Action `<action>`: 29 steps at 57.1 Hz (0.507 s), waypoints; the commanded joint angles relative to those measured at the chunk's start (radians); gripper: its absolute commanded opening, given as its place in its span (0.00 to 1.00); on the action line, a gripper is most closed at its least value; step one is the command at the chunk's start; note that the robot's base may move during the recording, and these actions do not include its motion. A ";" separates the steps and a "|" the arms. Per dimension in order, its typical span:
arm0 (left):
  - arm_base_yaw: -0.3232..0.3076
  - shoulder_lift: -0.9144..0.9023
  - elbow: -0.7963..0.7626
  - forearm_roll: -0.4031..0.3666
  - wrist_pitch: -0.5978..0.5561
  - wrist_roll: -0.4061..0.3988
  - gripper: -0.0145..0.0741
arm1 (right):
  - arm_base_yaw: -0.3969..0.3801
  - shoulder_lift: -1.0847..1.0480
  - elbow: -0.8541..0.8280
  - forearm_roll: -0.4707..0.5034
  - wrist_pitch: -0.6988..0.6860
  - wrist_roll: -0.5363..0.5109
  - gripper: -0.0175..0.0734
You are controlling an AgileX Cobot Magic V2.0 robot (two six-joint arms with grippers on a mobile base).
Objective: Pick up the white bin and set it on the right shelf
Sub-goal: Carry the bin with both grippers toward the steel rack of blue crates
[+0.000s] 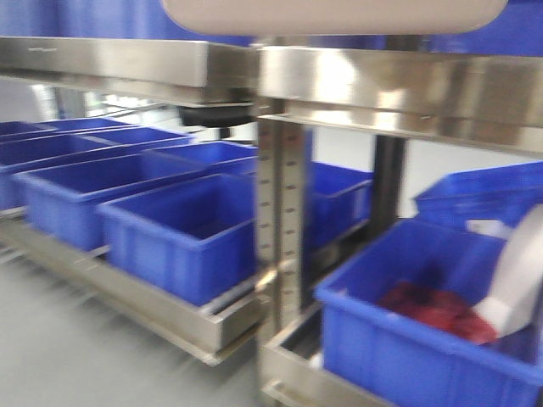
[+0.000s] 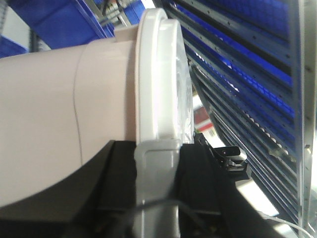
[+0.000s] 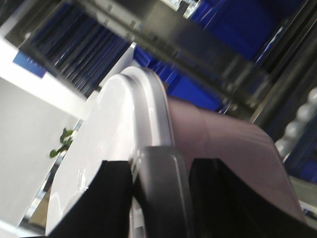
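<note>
- The white bin point(image 1: 331, 15) is a large pale pinkish-white plastic tub with rounded corners. Only its lower edge shows, level, at the top of the front view. It hangs higher than the rail and clear of it, mostly to the right.
- Its lid point(image 2: 158, 84) is white and shut on the tub, and its thick rounded rim juts past the wall.
- The right shelf point(image 1: 407, 85) is stainless steel with a broad shiny front rail on a perforated upright. It lies just below the bin.

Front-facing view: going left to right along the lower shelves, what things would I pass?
Empty blue crates → perforated steel upright → blue crate holding a red bundle → white object at that crate's right side.
</note>
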 commanded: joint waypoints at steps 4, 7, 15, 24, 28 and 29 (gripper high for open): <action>-0.036 -0.053 -0.041 -0.139 0.256 0.028 0.02 | 0.025 -0.032 -0.037 0.095 0.128 -0.004 0.27; -0.036 -0.053 -0.041 -0.139 0.256 0.028 0.02 | 0.025 -0.032 -0.037 0.095 0.128 -0.004 0.27; -0.036 -0.053 -0.041 -0.139 0.256 0.028 0.02 | 0.025 -0.032 -0.037 0.095 0.128 -0.004 0.27; -0.036 -0.053 -0.041 -0.139 0.256 0.028 0.02 | 0.025 -0.032 -0.037 0.095 0.128 -0.004 0.27; -0.036 -0.053 -0.041 -0.139 0.256 0.028 0.02 | 0.025 -0.032 -0.037 0.095 0.128 -0.004 0.27; -0.036 -0.053 -0.041 -0.139 0.256 0.028 0.02 | 0.025 -0.032 -0.037 0.095 0.128 -0.004 0.27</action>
